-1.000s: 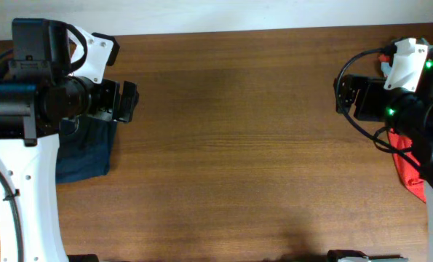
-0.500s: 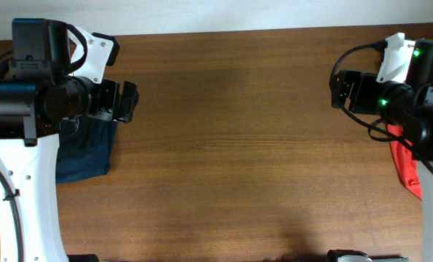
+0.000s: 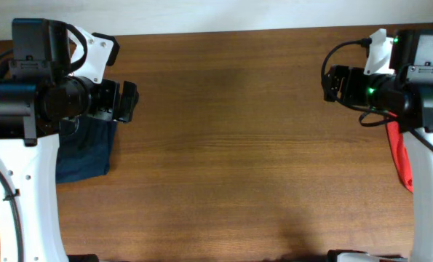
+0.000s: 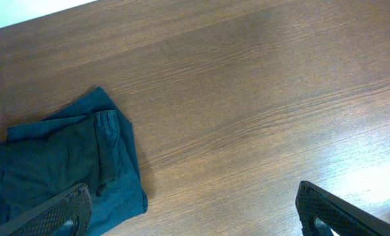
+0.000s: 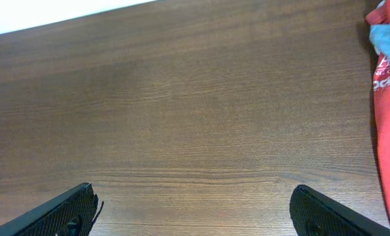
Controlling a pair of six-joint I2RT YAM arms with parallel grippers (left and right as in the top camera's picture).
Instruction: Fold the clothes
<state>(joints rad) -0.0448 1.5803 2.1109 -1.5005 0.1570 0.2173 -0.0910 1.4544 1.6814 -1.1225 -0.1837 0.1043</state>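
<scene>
A dark navy garment point(image 3: 85, 149) lies folded at the table's left edge, partly under my left arm; it also shows in the left wrist view point(image 4: 57, 164). A red garment point(image 3: 399, 156) lies at the right edge, with a pale grey-blue piece point(image 5: 388, 36) on it in the right wrist view point(image 5: 386, 111). The black T-shirt is out of view. My left gripper point(image 3: 129, 102) is open and empty just right of the navy garment point(image 4: 195, 216). My right gripper point(image 3: 332, 84) is open and empty over bare wood, left of the red garment point(image 5: 195, 213).
The brown wooden table point(image 3: 231, 145) runs between the two arms. A white surface point(image 3: 223, 14) borders its far edge. Both arms reach in from the table's near edge.
My right arm has swung left and toward the far edge, away from the red garment. The left arm and the navy garment have not moved.
</scene>
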